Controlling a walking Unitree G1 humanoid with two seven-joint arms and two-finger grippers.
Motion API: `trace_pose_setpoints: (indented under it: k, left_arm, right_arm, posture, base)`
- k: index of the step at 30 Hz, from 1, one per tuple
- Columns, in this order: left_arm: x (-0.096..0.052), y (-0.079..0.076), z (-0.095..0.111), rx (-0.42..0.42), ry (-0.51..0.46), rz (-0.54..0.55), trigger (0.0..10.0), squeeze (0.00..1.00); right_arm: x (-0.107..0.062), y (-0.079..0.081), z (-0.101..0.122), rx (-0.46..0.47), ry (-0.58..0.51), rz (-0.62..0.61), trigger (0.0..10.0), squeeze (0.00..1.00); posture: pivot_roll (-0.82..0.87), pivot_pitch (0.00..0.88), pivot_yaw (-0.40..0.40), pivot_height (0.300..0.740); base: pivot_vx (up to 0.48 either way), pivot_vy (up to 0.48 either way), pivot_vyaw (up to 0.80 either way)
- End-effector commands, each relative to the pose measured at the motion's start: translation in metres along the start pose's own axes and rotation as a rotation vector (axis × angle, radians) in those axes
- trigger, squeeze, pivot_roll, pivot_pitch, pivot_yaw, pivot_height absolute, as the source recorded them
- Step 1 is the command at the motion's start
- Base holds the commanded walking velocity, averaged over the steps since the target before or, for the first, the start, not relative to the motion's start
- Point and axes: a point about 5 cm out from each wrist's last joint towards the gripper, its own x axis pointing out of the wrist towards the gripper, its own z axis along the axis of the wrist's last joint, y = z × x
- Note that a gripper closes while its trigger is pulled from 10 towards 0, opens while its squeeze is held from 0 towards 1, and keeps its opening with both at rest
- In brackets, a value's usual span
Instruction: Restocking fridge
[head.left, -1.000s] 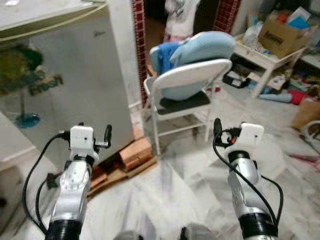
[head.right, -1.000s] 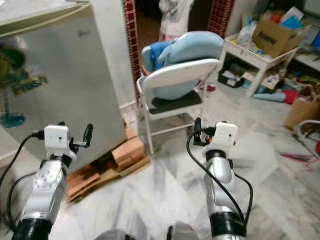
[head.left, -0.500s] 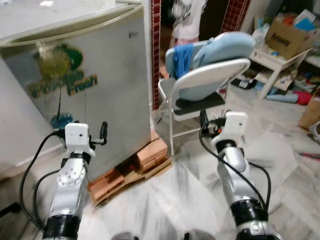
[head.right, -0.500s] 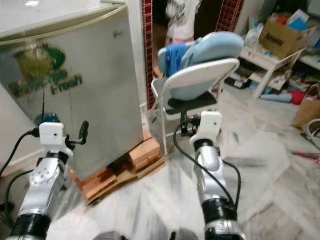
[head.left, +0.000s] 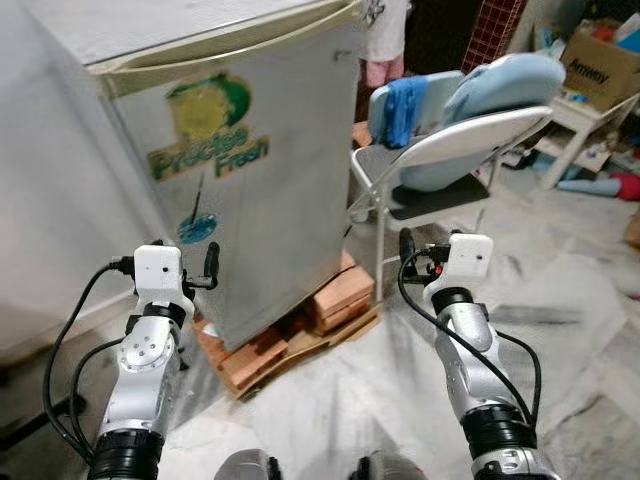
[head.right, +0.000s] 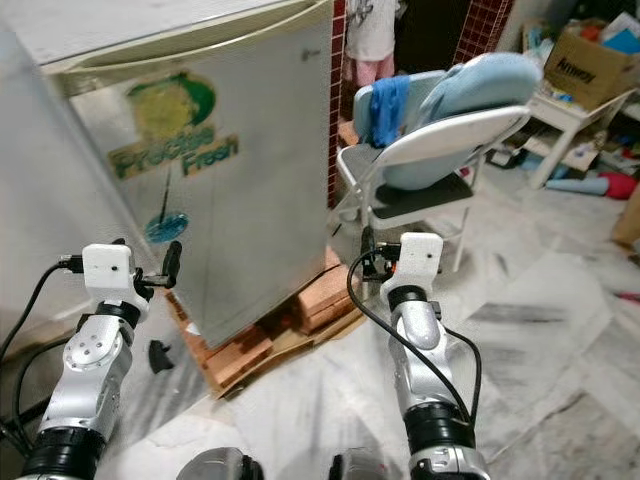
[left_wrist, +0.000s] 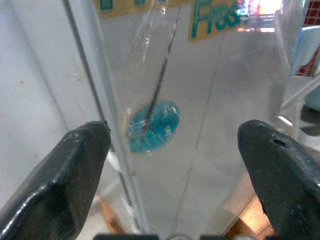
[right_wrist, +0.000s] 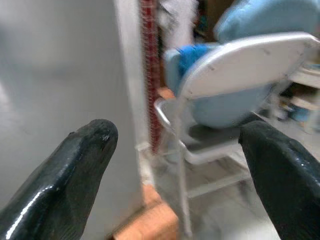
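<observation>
Silver fridge (head.left: 250, 170), door closed, now near and central; approach step of restocking.
Versus a second ago, the view has swung toward the fridge, so the robot has closed in; door not yet touched. Left hand (left_wrist: 170, 165) raised before the fridge front, fingers spread, empty. Right hand (right_wrist: 175, 165) raised beside the fridge's chair (head.left: 450, 160) side, fingers spread, empty.

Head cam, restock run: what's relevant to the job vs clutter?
Job:
- fridge, shut, standing on wooden blocks
- left gripper, right gripper, both empty, jaws open

Just lying about:
- white folding chair with blue cushion
- cardboard box
- white side table
</observation>
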Motion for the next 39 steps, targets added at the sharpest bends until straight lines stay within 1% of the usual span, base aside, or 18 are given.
trace_pose_setpoints:
  k: [1,6,11,13,22,32,34,39]
  left_arm:
    - [-0.0029,0.0084,-0.0004,0.02,0.004,0.017,10.0,0.0]
    - [-0.006,0.0088,-0.0035,0.029,0.015,0.01,10.0,0.0]
    - [-0.0061,0.0101,-0.0029,0.041,0.01,-0.001,10.0,0.0]
    - [-0.006,0.0107,-0.0021,0.045,0.005,-0.006,10.0,0.0]
    - [-0.0045,0.0094,0.001,0.052,-0.011,-0.021,10.0,0.0]
    - [-0.0051,0.0067,0.0025,0.033,-0.022,-0.037,10.0,0.0]
    - [-0.0051,0.0063,0.0048,0.021,-0.036,-0.043,10.0,0.0]
    - [-0.0051,0.0065,0.0065,0.038,-0.05,-0.049,10.0,0.0]
  right_arm:
    - [0.0042,0.0033,0.0064,0.002,-0.025,0.012,10.0,0.0]
    - [0.007,0.0011,0.0088,-0.013,-0.03,0.012,10.0,0.0]
    - [0.0082,0.0001,0.0095,-0.016,-0.029,0.01,10.0,0.0]
    - [0.0083,0.0001,0.0092,-0.02,-0.027,0.009,10.0,0.0]
    - [0.0077,-0.0004,0.0079,-0.026,-0.025,0.006,10.0,0.0]
    - [0.0084,0.0008,0.0083,-0.027,-0.027,0.011,10.0,0.0]
    - [0.0084,0.0006,0.0083,-0.024,-0.027,0.012,10.0,0.0]
    - [0.0086,0.0003,0.0081,-0.024,-0.027,0.013,10.0,0.0]
  posture:
    - [-0.01,0.0,-0.006,0.74]
    - [-0.01,0.0,-0.008,0.74]
    - [0.0,0.0,-0.011,0.74]
    - [-0.01,0.0,-0.01,0.74]
    - [-0.01,0.0,-0.008,0.74]
    - [-0.01,0.0,-0.006,0.74]
    - [-0.01,0.0,-0.006,0.74]
    - [0.0,0.0,-0.008,0.74]
  base:
    - [0.0,0.48,0.0]
    - [0.0,0.48,0.0]
    - [0.0,0.48,0.0]
    - [0.0,0.48,-0.44]
    - [0.0,0.48,-0.8]
    - [0.0,0.463,-0.8]
    - [0.0,0.352,-0.8]
    - [0.0,0.0,-0.8]
